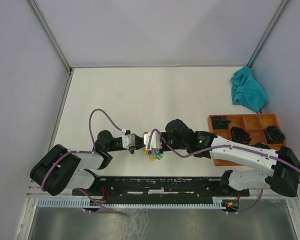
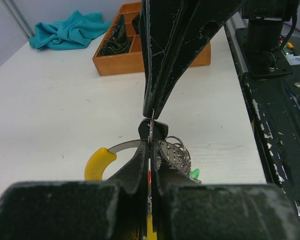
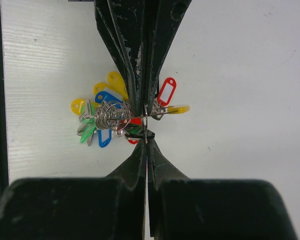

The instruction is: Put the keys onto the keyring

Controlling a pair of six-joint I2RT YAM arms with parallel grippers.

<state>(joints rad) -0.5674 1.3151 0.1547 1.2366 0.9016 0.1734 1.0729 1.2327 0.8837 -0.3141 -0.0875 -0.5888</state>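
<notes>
The keyring (image 3: 112,116) is a silvery ring strung with small rings and red, yellow, blue and green tags; it hangs between both grippers just above the table near the front edge (image 1: 154,154). My left gripper (image 2: 151,145) is shut on the ring's flat metal band, beside its yellow end (image 2: 99,162). My right gripper (image 3: 146,142) faces it tip to tip, shut on a thin wire ring carrying the black key (image 3: 139,134), which also shows in the left wrist view (image 2: 159,129). A green key (image 3: 88,133) lies in the bunch; whether it is loose, I cannot tell.
A wooden compartment tray (image 1: 213,119) with dark items stands at the right, by my right arm. A teal cloth (image 1: 249,92) lies at the back right. A black rail (image 1: 155,182) runs along the near edge. Grey walls close in the table.
</notes>
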